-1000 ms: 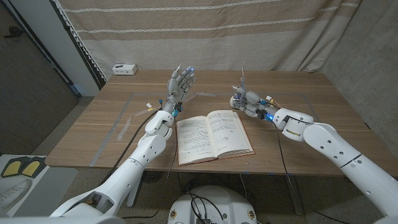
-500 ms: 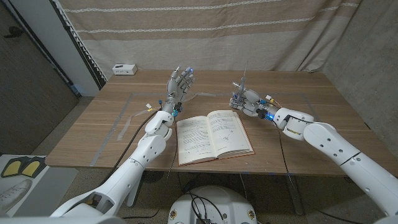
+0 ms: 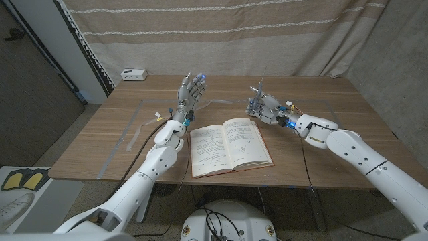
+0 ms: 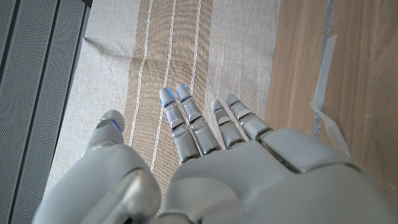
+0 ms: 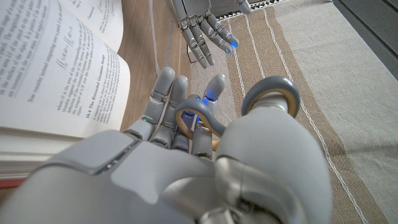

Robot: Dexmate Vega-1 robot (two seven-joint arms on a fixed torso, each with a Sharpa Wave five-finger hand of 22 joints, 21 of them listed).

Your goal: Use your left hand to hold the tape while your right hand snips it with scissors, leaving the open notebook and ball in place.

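head view: left hand (image 3: 192,89) hovered open beside the clear tape strip (image 3: 215,102) on the wooden desk (image 3: 291,140); right hand (image 3: 263,105) gripped grey-handled scissors (image 3: 260,87). right wrist view: open printed notebook (image 5: 59,68) sat close; a low swing could've nudged it.

The open notebook (image 5: 56,68) carries printed lines; only the heading "The Extended Gaussian" can be partly read, the rest too small.

Notebook (image 3: 229,146) between both hands — tape strip (image 3: 215,102), seemingly, lies behind.
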